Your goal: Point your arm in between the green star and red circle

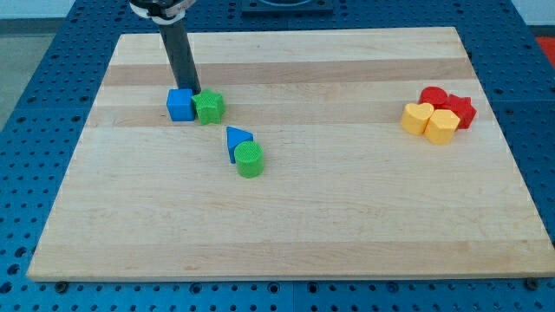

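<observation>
The green star (209, 107) sits on the wooden board at the view's upper left, touching a blue cube (180, 105) on its left. The red circle (433, 97) sits far off at the view's right, in a cluster with other blocks. My tip (193, 92) rests just above the seam between the blue cube and the green star, close against both. The rod leans up toward the view's top left. The tip is far to the left of the red circle.
A blue triangle (237, 139) and a green cylinder (250, 159) touch each other below and right of the star. A red star (462, 111), a yellow heart (417, 117) and a yellow hexagon (440, 126) crowd the red circle. The board (286, 234) lies on a blue pegboard table.
</observation>
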`<state>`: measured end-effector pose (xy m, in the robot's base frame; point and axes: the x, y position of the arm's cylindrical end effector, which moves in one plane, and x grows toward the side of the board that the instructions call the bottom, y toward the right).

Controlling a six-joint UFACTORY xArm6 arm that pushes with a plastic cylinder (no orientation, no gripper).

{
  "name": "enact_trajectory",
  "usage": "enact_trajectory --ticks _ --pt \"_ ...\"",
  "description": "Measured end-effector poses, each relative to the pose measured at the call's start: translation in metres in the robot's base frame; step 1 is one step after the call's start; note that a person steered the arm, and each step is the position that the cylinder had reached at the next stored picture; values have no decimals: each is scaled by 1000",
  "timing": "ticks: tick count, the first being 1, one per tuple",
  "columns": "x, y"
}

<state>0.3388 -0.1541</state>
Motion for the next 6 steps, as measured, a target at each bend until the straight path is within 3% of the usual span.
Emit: enact_trajectory --ticks 2,3,4,5,6 --pt "1 0" --pt "-26 2" --pt "-41 44" --pt "-39 123" --pt "1 179"
